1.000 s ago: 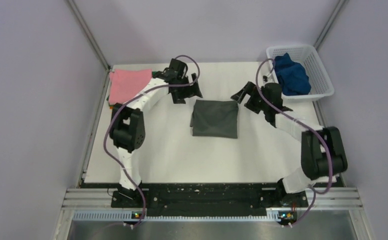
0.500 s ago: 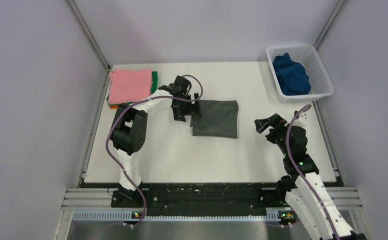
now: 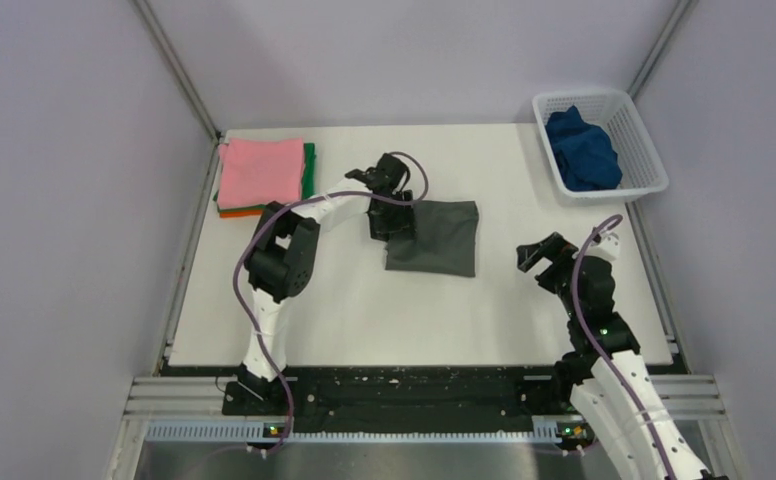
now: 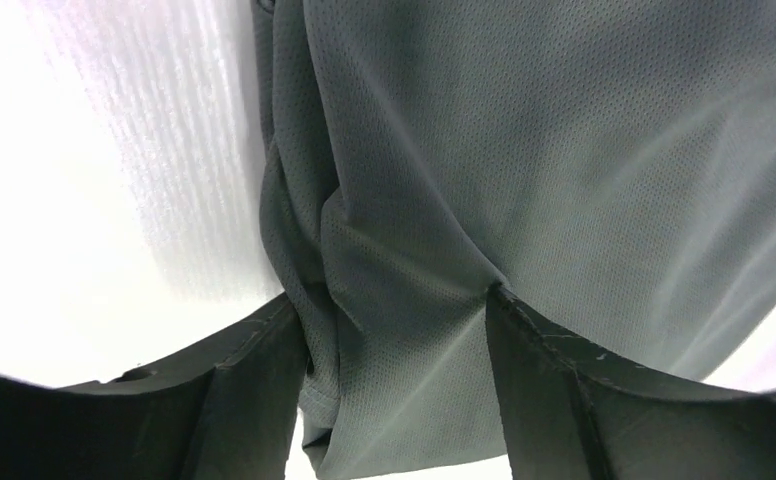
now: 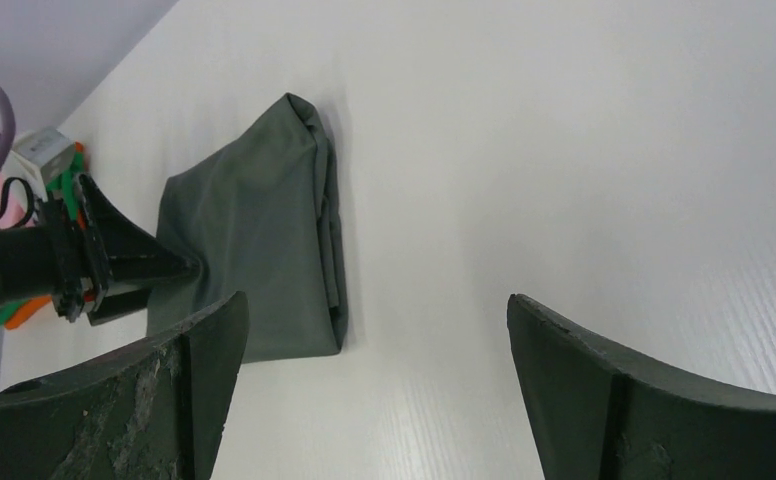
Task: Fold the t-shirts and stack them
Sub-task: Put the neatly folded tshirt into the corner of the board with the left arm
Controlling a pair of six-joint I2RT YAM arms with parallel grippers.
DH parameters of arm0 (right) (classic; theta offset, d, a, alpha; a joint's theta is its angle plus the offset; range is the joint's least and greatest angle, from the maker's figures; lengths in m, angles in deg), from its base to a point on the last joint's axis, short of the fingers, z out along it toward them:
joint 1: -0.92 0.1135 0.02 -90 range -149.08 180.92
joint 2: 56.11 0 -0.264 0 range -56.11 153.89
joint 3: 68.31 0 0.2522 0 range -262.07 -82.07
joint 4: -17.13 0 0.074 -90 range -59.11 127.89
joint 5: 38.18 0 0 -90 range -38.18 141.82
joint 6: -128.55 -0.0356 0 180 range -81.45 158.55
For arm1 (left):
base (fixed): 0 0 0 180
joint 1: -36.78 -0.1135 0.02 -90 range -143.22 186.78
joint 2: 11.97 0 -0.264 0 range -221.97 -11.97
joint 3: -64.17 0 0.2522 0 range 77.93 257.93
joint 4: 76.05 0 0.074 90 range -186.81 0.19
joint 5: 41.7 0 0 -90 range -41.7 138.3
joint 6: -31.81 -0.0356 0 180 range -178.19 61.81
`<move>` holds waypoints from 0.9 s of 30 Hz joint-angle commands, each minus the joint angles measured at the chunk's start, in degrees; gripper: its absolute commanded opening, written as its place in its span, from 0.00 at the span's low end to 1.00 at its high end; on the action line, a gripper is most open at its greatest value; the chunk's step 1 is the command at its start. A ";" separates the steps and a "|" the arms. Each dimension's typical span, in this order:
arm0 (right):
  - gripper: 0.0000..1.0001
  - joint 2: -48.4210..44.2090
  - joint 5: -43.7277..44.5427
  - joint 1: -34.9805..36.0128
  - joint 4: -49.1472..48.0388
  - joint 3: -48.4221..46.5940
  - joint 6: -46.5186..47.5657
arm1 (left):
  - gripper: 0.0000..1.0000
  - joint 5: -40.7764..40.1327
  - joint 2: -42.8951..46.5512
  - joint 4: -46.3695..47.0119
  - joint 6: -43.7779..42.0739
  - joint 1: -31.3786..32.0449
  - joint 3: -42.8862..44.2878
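Observation:
A folded dark grey t-shirt point(image 3: 439, 238) lies mid-table. My left gripper point(image 3: 396, 222) is down on its left edge. In the left wrist view the open jaws point(image 4: 394, 300) straddle the bunched grey cloth point(image 4: 564, 150), which creases at the fingertips. My right gripper point(image 3: 536, 257) hovers open over bare table to the tee's right; its wrist view point(image 5: 374, 310) looks across at the grey tee point(image 5: 254, 240) and the left gripper point(image 5: 134, 265). A pink t-shirt point(image 3: 259, 172) tops a stack at the back left, with green point(image 3: 309, 170) and orange point(image 3: 239, 211) edges showing beneath.
A white mesh basket point(image 3: 654, 185) stands at the back right corner with a crumpled dark blue t-shirt point(image 3: 584, 148) inside. Purple walls close in on both sides, and the arms' base rail runs along the near edge.
The left gripper came down onto the grey tee's left edge and its jaws narrowed. The right arm pulled back from the tee toward the near right.

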 commanded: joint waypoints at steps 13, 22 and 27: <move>0.99 2.15 3.64 -0.31 -0.60 -1.06 1.12 | 0.00 -13.63 -17.88 -14.23 0.96 5.93 15.70; 0.99 1.67 1.61 -0.27 -3.13 0.23 0.33 | 0.00 -41.29 -14.46 -21.18 -5.71 4.88 27.58; 0.98 4.94 0.21 -0.31 -2.88 -1.23 1.70 | 0.00 -55.77 -10.64 -16.34 -19.11 3.80 27.97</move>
